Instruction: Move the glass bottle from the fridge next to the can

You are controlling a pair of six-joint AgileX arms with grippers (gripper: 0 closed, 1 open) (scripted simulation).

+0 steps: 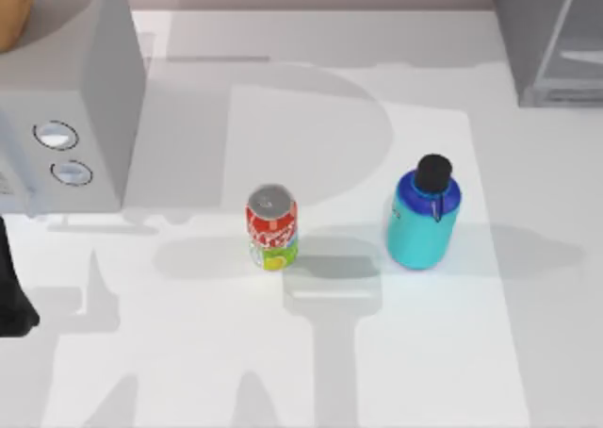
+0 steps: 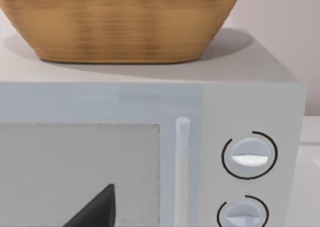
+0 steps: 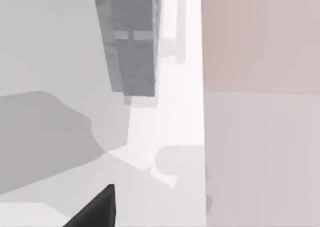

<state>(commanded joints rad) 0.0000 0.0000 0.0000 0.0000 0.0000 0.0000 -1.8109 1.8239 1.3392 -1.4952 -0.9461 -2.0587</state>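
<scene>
The glass bottle (image 1: 423, 216) stands upright on the table (image 1: 528, 287), out of the fridge (image 1: 551, 37), which sits at the table's far right corner. The can (image 1: 272, 227) stands upright near the table's centre. The bottle is to the right of the can, apart from it, with a clear gap between them. The bottle's long axis is vertical, cap up.

The left arm (image 1: 11, 296) is at the left edge, facing the box with two knobs (image 1: 66, 117), on which a basket (image 2: 120, 22) rests. Whether either gripper is open or closed cannot be determined.

Judgement: the bottle lies on the right half, so the right arm is nearer for any closing move toward the can.
</scene>
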